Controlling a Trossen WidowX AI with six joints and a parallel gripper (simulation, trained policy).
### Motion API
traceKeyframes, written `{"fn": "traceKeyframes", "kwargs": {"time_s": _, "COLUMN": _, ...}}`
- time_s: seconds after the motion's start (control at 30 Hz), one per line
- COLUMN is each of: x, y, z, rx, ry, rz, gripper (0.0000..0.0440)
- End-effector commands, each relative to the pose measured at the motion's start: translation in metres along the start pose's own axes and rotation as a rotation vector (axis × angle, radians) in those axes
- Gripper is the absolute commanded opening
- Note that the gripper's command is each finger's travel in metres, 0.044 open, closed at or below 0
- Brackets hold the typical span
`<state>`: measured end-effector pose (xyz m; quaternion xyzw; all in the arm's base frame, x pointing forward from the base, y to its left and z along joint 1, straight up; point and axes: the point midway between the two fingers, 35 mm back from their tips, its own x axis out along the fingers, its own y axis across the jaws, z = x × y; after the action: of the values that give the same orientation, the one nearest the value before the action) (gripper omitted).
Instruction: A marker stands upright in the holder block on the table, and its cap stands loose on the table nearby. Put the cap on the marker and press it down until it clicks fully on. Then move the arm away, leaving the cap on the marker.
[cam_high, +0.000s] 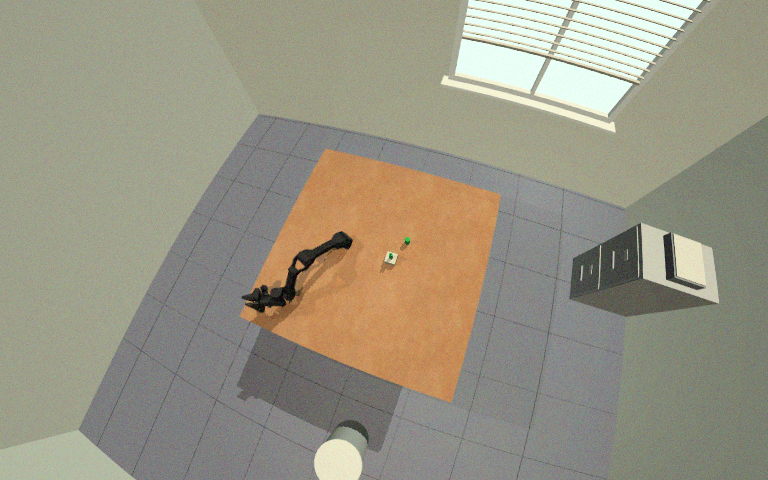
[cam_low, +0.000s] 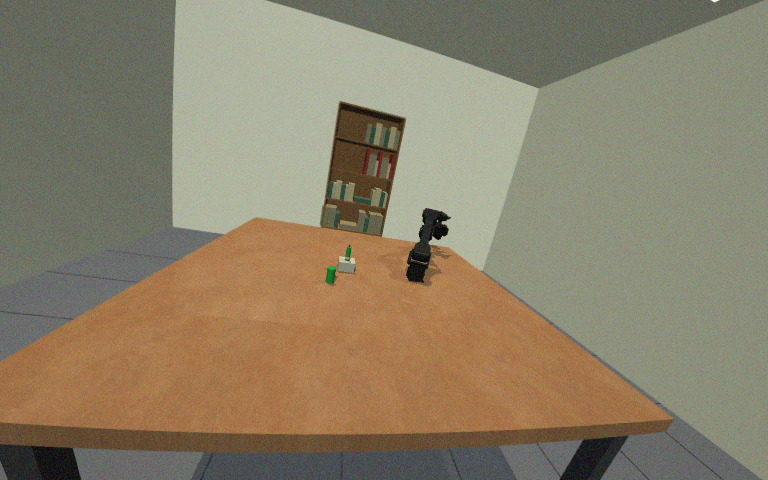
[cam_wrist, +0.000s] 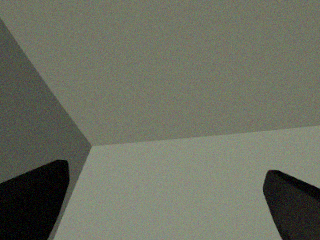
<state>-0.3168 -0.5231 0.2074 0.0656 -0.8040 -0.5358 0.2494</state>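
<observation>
A green marker (cam_high: 390, 256) (cam_low: 348, 252) stands upright in a white holder block (cam_high: 387, 260) (cam_low: 346, 265) on the table, with its tip bare. A green cap (cam_high: 407, 240) (cam_low: 330, 275) stands upright and loose on the table, a short way from the block. My gripper (cam_high: 244, 301) (cam_wrist: 169, 176) is open with nothing between its fingers. It is far from the block and cap, over the table's corner beyond the arm's base, and in the wrist view it faces the walls and ceiling. In the exterior view its fingers are hard to make out.
The wooden table (cam_high: 396, 339) (cam_low: 339, 373) carries the arm, whose base (cam_high: 341, 240) (cam_low: 417, 268) stands to one side of the block. Off the table are a bookshelf (cam_low: 363, 169), a cabinet (cam_high: 608, 260) and a pale cylinder (cam_high: 338, 461).
</observation>
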Motion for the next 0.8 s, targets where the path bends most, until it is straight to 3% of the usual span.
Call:
{"fn": "traceKeyframes", "kwargs": {"time_s": 0.0, "x": -0.001, "y": 0.0, "z": -0.003, "rx": 0.003, "ry": 0.005, "rz": -0.005, "gripper": 0.0374}}
{"fn": "traceKeyframes", "kwargs": {"time_s": 0.27, "x": -0.018, "y": -0.002, "z": -0.03, "rx": 0.029, "ry": 0.053, "rz": -0.056, "gripper": 0.0181}}
{"fn": "traceKeyframes", "kwargs": {"time_s": 0.77, "x": -0.056, "y": 0.002, "z": -0.084, "rx": 0.06, "ry": 0.144, "rz": -0.168, "gripper": 0.0209}}
